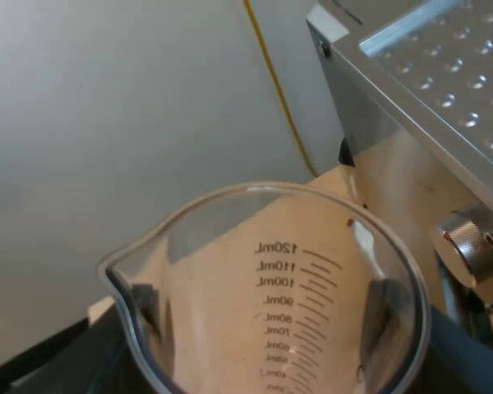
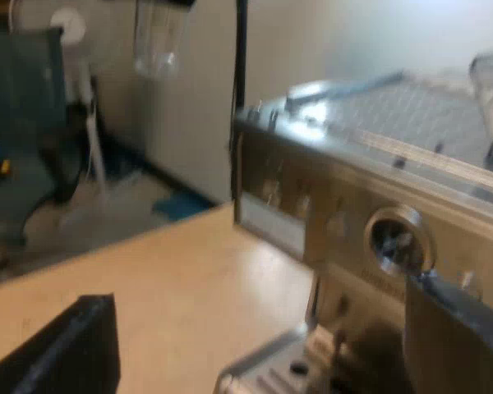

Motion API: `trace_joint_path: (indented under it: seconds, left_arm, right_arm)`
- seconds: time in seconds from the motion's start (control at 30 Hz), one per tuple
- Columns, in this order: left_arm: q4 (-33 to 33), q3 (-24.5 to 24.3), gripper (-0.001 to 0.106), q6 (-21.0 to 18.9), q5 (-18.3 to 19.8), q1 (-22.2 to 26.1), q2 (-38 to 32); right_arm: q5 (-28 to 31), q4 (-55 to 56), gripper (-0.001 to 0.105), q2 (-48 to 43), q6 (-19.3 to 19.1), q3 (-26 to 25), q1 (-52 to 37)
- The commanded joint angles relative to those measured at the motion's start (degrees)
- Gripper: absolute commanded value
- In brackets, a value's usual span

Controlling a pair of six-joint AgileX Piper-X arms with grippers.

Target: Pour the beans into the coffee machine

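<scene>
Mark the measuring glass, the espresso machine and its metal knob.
measuring glass (image 1: 300,283): left wrist view, on its printed scale.
espresso machine (image 2: 312,205): right wrist view, on its front panel.
metal knob (image 1: 465,241): left wrist view, on its knurled rim.

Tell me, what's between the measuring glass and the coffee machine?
Nothing stands there. The left wrist view shows just bare tabletop between the measuring glass and the espresso machine.

Machine (image 2: 353,197) blocks 1 side; table (image 2: 172,279) beside it free.
</scene>
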Motion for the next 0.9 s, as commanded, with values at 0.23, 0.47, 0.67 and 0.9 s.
trace_joint_path:
  seconds: [0.23,0.47,0.67,0.9]
  left_arm:
    - [-4.49,9.17,0.037,-4.15,4.20,2.67,-2.30]
    - [-9.32,16.42,0.037,-7.03,5.01,2.67,-2.30]
    - [-13.89,21.74,0.037,-9.08,7.68,2.67,-2.30]
    - [-24.74,29.74,0.037,-12.06,8.59,2.67,-2.30]
  right_arm:
    - [-4.43,2.66,0.072,2.65,2.60,0.03,0.16]
    - [-4.42,2.55,0.072,6.97,2.59,1.48,0.16]
    - [-5.77,0.32,0.072,10.56,2.59,1.47,0.16]
    - [-6.24,-3.89,0.072,17.39,3.16,1.47,0.16]
